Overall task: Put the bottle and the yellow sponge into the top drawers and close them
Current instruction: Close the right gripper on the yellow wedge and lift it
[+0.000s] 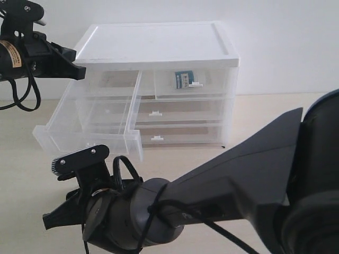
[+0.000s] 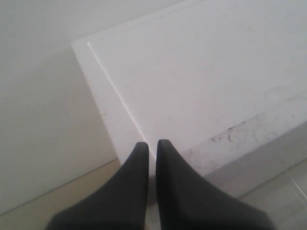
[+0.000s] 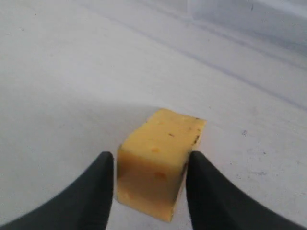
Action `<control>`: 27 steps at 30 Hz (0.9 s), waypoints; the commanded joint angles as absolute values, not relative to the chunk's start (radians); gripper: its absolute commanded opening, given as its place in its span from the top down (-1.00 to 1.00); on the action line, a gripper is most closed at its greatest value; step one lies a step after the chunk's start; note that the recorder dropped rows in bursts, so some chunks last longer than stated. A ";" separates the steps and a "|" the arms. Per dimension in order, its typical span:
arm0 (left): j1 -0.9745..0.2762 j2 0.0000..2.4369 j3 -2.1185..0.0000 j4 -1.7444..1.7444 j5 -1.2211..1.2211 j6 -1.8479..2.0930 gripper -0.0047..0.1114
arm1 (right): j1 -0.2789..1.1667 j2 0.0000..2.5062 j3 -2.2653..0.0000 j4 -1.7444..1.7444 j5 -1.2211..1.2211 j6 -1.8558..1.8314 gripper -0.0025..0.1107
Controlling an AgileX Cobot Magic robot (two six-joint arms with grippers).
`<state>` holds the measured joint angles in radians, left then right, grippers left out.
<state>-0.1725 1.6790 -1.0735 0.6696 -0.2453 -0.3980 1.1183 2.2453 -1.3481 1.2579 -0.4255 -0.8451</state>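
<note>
The yellow sponge [image 3: 158,163] rests on the pale tabletop. My right gripper [image 3: 149,158] is open, its fingers close on either side of the sponge, with a thin gap showing at one finger. In the exterior view this gripper [image 1: 50,217] is low at the front left and the sponge is hidden behind the arm. The bottle lies inside the shut top right drawer [image 1: 212,84]. The top left drawer [image 1: 90,129] is pulled far out and looks empty. My left gripper [image 1: 78,71] [image 2: 152,143] is shut on nothing, hovering at the cabinet's top left corner.
The white-topped cabinet [image 1: 153,42] stands against the wall, its two full-width lower drawers [image 1: 180,114] shut. My right arm's large dark body [image 1: 238,185] fills the front right of the exterior view. The open drawer's front wall [image 1: 79,145] juts out just above the right gripper.
</note>
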 commanded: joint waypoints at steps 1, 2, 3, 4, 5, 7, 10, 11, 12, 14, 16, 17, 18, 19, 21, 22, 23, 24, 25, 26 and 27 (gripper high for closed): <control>-0.171 1.672 -1.071 0.669 -0.233 -0.403 0.85 | 1.114 2.241 -1.352 1.311 -0.382 -0.915 0.92; -0.171 1.672 -1.071 0.669 -0.233 -0.403 0.85 | 1.116 2.241 -1.352 1.321 -0.380 -0.927 0.95; -0.171 1.672 -1.071 0.669 -0.233 -0.403 0.85 | 1.116 2.239 -1.352 1.328 -0.376 -0.929 0.96; -0.171 1.672 -1.071 0.669 -0.233 -0.403 0.85 | 1.116 2.234 -1.349 1.332 -0.376 -0.932 0.96; -0.171 1.672 -1.071 0.669 -0.233 -0.403 0.85 | 1.116 2.228 -1.349 1.356 -0.376 -0.960 0.96; -0.171 1.672 -1.071 0.669 -0.233 -0.403 0.85 | 1.118 2.214 -1.349 1.393 -0.375 -1.001 0.96; -0.171 1.672 -1.071 0.669 -0.233 -0.403 0.85 | 1.128 2.180 -1.338 1.429 -0.372 -1.081 0.96; -0.171 1.672 -1.071 0.669 -0.233 -0.403 0.85 | 1.137 2.166 -1.327 1.433 -0.372 -1.096 0.96; -0.171 1.672 -1.071 0.669 -0.233 -0.403 0.85 | 1.149 2.133 -1.297 1.433 -0.367 -1.106 0.96; -0.171 1.672 -1.071 0.669 -0.233 -0.403 0.85 | 1.165 2.090 -1.235 1.433 -0.352 -1.132 0.96; -0.171 1.672 -1.071 0.669 -0.233 -0.403 0.85 | 1.170 2.058 -1.194 1.433 -0.302 -1.142 0.96; -0.171 1.672 -1.071 0.669 -0.233 -0.403 0.85 | 1.171 2.050 -1.184 1.433 -0.276 -1.145 0.96; -0.171 1.672 -1.071 0.669 -0.233 -0.403 0.85 | 1.171 2.041 -1.173 1.431 -0.244 -1.152 0.96; -0.171 1.672 -1.071 0.669 -0.233 -0.403 0.85 | 1.173 2.033 -1.167 1.429 -0.213 -1.154 0.96; -0.171 1.672 -1.071 0.669 -0.230 -0.403 0.85 | 1.175 2.018 -1.158 1.427 -0.171 -1.176 0.96; -0.171 1.672 -1.071 0.669 -0.227 -0.403 0.85 | 1.177 2.008 -1.157 1.427 -0.155 -1.180 0.96; -0.171 1.672 -1.071 0.669 -0.224 -0.403 0.85 | 1.177 2.002 -1.151 1.427 -0.138 -1.190 0.96; -0.171 1.672 -1.071 0.669 -0.222 -0.403 0.85 | 1.177 1.990 -1.150 1.427 -0.114 -1.204 0.96; -0.171 1.672 -1.071 0.669 -0.220 -0.403 0.85 | 1.177 1.977 -1.146 1.427 -0.084 -1.224 0.96; -0.171 1.672 -1.071 0.669 -0.220 -0.403 0.85 | 1.177 1.965 -1.142 1.427 -0.048 -1.239 0.96; -0.171 1.672 -1.071 0.669 -0.220 -0.403 0.85 | 1.177 1.947 -1.137 1.427 -0.011 -1.253 0.96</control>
